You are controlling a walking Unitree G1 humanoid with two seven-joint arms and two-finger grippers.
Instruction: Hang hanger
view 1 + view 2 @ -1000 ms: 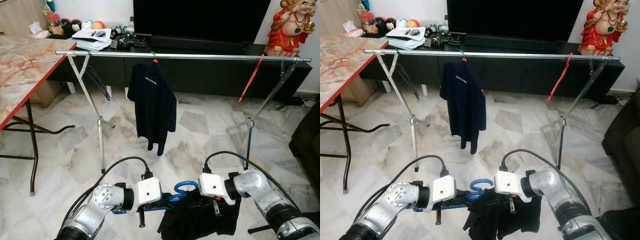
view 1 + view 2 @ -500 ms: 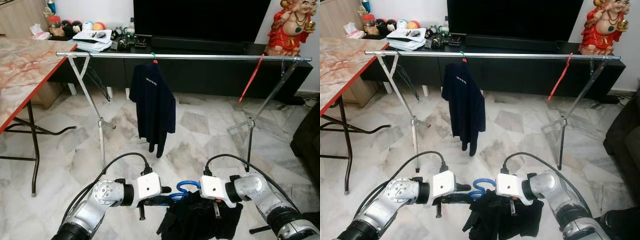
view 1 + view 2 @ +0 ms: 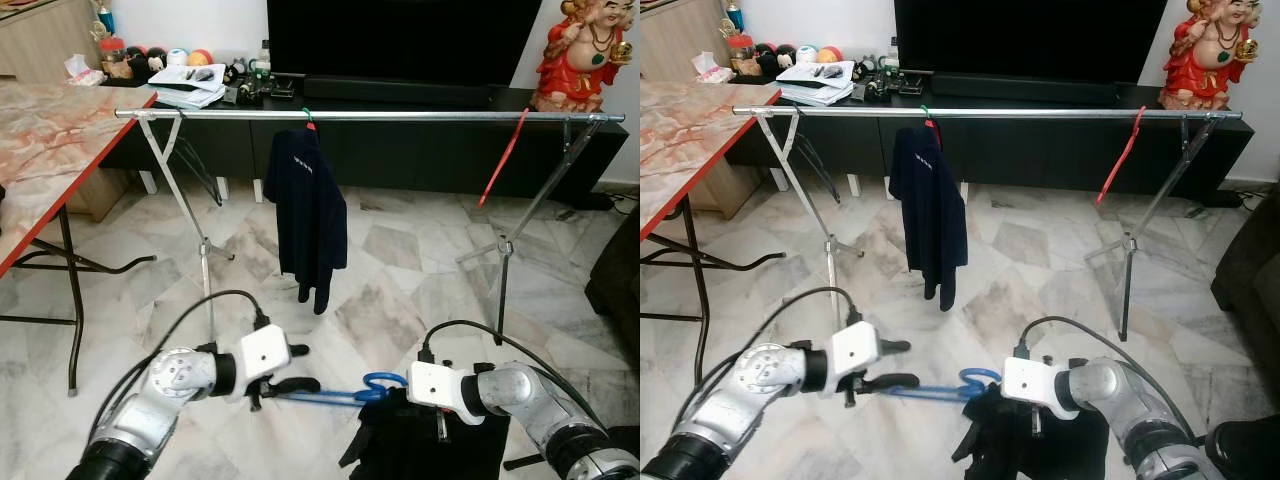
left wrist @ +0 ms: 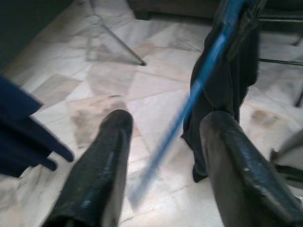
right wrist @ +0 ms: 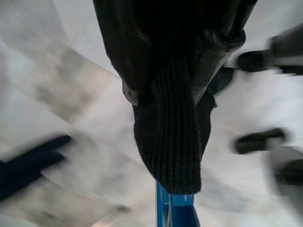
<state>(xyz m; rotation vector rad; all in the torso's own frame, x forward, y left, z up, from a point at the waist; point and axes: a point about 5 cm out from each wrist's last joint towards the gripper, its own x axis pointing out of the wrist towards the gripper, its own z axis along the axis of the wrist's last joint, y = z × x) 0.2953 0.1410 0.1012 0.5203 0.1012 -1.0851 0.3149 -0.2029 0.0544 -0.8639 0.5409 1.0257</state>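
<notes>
Blue hanger (image 3: 335,396) with black garment (image 3: 430,450), held low before the clothes rail (image 3: 370,116).
Left claw (image 3: 290,368): fingers apart, hanger arm between them. Right claw (image 5: 182,71): clamped on the garment's ribbed edge.

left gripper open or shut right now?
Open. In the left wrist view the left gripper has its two fingers spread, with the blue hanger passing through the gap.
</notes>
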